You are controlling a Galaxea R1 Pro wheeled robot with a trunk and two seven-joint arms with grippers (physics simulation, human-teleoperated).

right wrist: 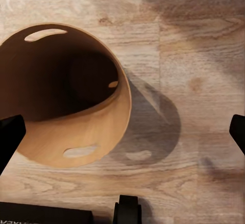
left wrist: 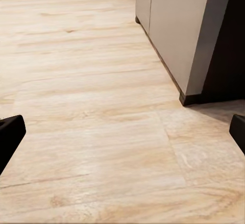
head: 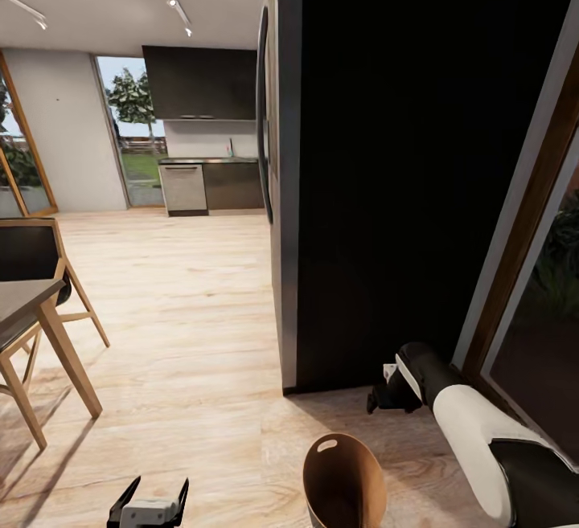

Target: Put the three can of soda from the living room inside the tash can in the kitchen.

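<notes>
Tash can (head: 344, 481) on floor, below right hand (head: 384, 399)

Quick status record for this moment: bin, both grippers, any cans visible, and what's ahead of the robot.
bin: trash can upright on the wood floor, just ahead of the robot; interior looks empty in the right wrist view
left gripper: open, empty, low over the floor
right gripper: open, empty, beyond the bin near the dark wall
cans: none seen
ahead: kitchen cabinets, dishwasher
left side: table, chairs
</notes>
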